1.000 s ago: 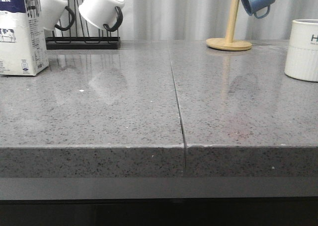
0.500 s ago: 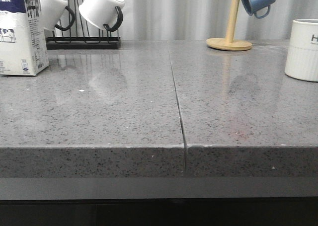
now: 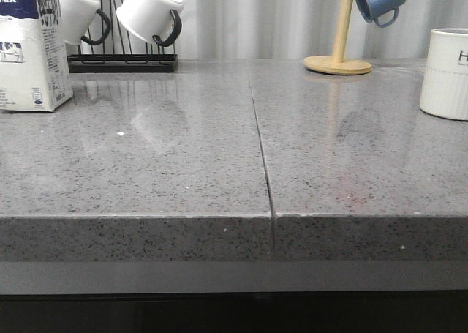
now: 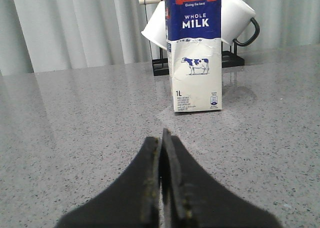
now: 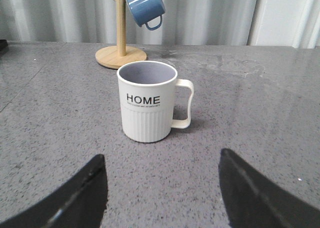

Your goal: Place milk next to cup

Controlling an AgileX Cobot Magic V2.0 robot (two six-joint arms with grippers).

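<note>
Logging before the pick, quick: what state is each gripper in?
Left gripper: jaws shut, empty, short of the milk.
Right gripper: jaws open, empty, facing the cup.

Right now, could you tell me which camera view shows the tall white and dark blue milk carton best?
The left wrist view: the tall white and dark blue milk carton faces the camera, lettering and cow picture readable, only its top cropped. The front view catches part of it, cut off at the left edge. The right wrist view does not show it.
</note>
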